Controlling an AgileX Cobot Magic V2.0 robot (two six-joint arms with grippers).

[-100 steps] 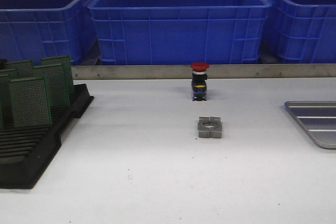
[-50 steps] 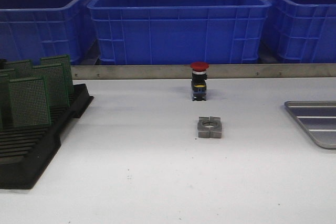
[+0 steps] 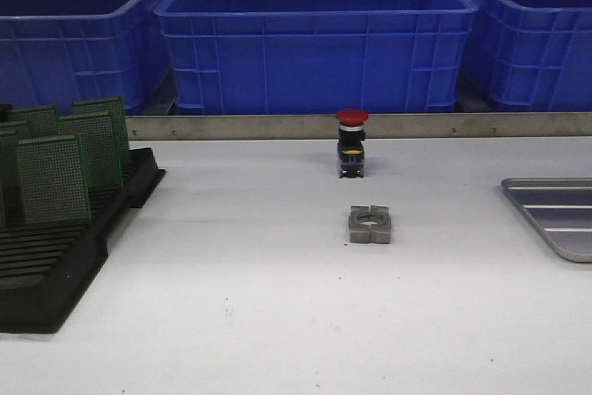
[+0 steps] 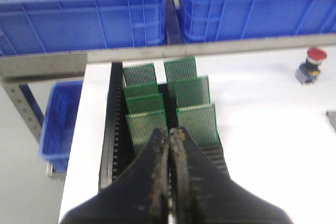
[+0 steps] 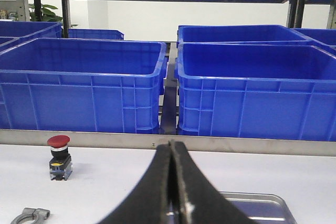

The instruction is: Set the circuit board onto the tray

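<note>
boards are standing upright in the black rack at the left edge of the table, green and perforated, lined up in two rows (the left wrist view shows them best). left gripper is hanging just over the near end of the rack, its fingers pressed together with nothing between them. right gripper is likewise pinched closed on nothing, hovering over the table by the tray. tray is lying flat at the far right edge of the table, well apart from the rack, with no board on it. red-capped button is standing near the middle toward the back, and a grey metal clamp is lying just in front of it. blue bins are sitting in a row behind the table's metal rail.
</note>
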